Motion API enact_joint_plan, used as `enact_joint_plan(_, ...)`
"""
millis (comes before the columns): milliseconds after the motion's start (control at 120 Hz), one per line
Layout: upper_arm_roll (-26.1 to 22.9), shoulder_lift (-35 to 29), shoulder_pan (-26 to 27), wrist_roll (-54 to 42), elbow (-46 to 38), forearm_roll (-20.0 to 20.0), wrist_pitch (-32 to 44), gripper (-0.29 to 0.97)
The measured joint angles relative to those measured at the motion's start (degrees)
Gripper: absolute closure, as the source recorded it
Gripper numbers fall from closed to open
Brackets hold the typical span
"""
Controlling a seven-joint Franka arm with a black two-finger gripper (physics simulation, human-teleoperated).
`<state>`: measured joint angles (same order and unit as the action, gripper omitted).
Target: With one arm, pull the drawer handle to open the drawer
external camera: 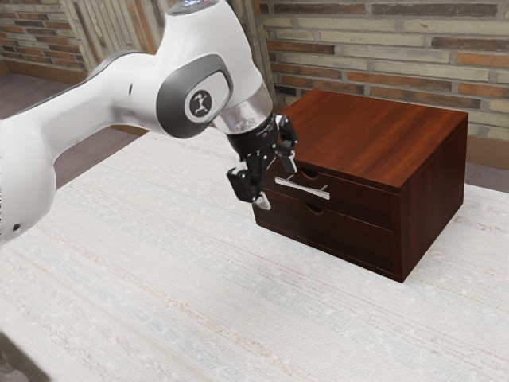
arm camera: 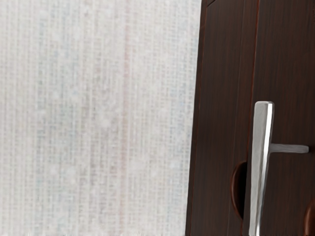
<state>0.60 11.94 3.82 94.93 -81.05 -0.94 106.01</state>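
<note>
The gripper [external camera: 278, 185], fingers spread, is hovering at one end of the handle [external camera: 302, 189], which is running sideways along the drawer [external camera: 350, 199].

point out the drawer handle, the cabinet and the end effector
drawer handle [external camera: 304, 189]: exterior view, middle of the silver bar
cabinet [external camera: 374, 131]: exterior view, on its top panel
end effector [external camera: 277, 186]: exterior view, midway between the two black fingertips

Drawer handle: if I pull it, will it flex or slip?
The drawer handle looks like a rigid metal bar on a short post, so it likely won't flex. Its smooth finish may slip in the end effector. The cabinet rests on the table and might slide too.
</note>
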Motion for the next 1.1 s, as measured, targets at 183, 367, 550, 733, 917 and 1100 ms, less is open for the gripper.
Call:
enact_joint_plan(183, -0.2, 1.7, -0.2, 1.4, 0.5, 0.0, 1.4, 0.08)
enact_joint_plan(367, -0.2, 3.0, -0.4, 1.9, 0.6, 0.1, 3.8, 0.1)
enact_joint_plan(550, -0.2, 3.4, -0.7, 2.2, 0.1, 0.1, 5.4, 0.11)
enact_joint_plan(733, -0.2, 3.6, -0.8, 2.5, -0.7, 0.0, 5.9, 0.14)
enact_joint_plan(917, -0.2, 3.6, -0.8, 2.6, -1.0, 0.0, 5.8, 0.18)
enact_joint_plan(1100, -0.1, 3.4, -0.8, 2.7, -1.6, 0.0, 5.4, 0.22)
